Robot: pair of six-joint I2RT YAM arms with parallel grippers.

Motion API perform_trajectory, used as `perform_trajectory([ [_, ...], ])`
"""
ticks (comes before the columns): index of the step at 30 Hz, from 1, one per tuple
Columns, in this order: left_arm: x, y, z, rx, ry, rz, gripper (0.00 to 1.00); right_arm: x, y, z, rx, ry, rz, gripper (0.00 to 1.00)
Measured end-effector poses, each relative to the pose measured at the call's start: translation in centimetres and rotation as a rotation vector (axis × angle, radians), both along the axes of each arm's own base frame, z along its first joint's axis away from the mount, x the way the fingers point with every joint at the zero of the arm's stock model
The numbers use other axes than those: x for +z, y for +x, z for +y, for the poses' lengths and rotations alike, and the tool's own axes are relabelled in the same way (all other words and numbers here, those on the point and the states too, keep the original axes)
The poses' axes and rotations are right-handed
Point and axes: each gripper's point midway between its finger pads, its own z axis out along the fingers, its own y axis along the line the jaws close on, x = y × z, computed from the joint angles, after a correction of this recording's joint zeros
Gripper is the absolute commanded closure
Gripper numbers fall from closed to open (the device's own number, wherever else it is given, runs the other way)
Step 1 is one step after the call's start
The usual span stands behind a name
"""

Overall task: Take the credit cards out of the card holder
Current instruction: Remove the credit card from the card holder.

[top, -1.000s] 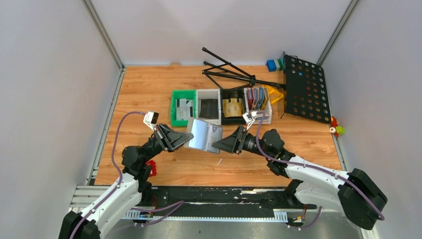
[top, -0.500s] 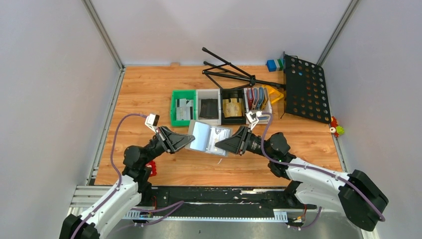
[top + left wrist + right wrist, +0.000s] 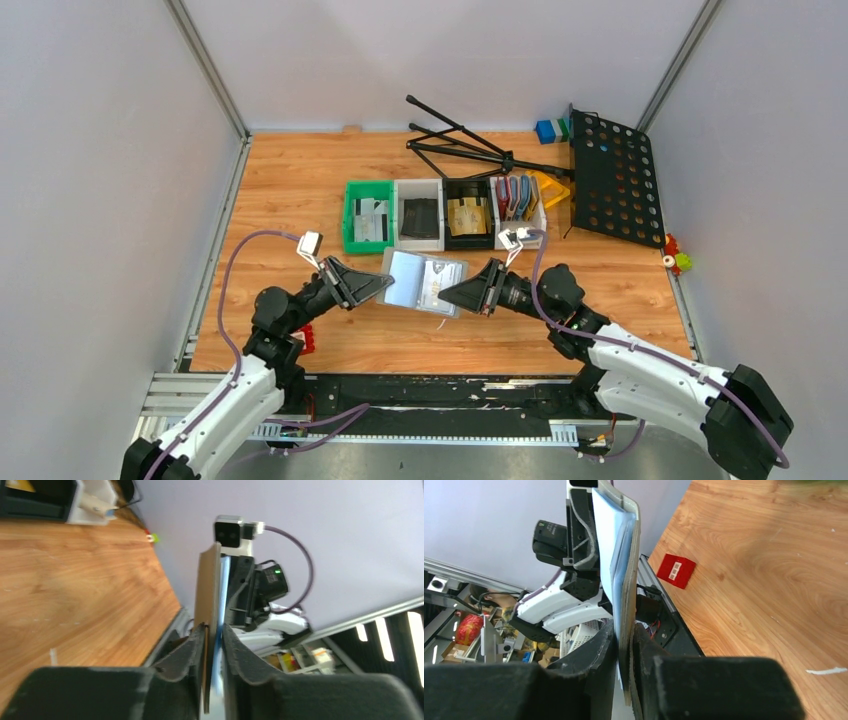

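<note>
The card holder point(image 3: 424, 282) is spread open, grey-blue with paler pockets facing up. Whitish credit cards point(image 3: 440, 284) sit in its right half. It is held above the bench point(image 3: 290, 190), just in front of a row of 4 bins point(image 3: 420, 213), its long axis running left to right. The left hand point(image 3: 383, 285) is clamped on its left edge and the right hand point(image 3: 448, 294) is pinched on its right edge. The bench is orange-brown wood between plain pale grey walls, and a black perforated stand point(image 3: 612, 178) lies at the far right.
</note>
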Motion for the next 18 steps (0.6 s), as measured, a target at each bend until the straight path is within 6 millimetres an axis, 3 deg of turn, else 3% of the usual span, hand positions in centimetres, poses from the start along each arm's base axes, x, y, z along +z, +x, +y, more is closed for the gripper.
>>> perform_trajectory([
  [4,-1.3,1.1,0.0,0.040,0.112,0.032,0.50,-1.4,0.3,-0.2,-0.021,-0.063,0.028,0.85],
  [6,-1.8,2.2,0.5,0.103,0.230,0.054,0.46,-2.4,0.7,-0.4,-0.048,-0.117,0.055,0.84],
  [10,-2.1,3.4,2.3,0.216,0.432,0.035,0.46,-4.7,1.6,-1.2,-0.111,-0.239,0.107,0.83],
  [13,-3.0,3.3,3.4,0.249,0.529,0.027,0.52,-6.7,1.9,-1.4,-0.126,-0.307,0.143,0.84],
  [18,-4.6,2.2,1.7,0.142,0.536,0.015,0.59,-9.6,1.7,-1.3,-0.104,-0.388,0.201,0.87],
])
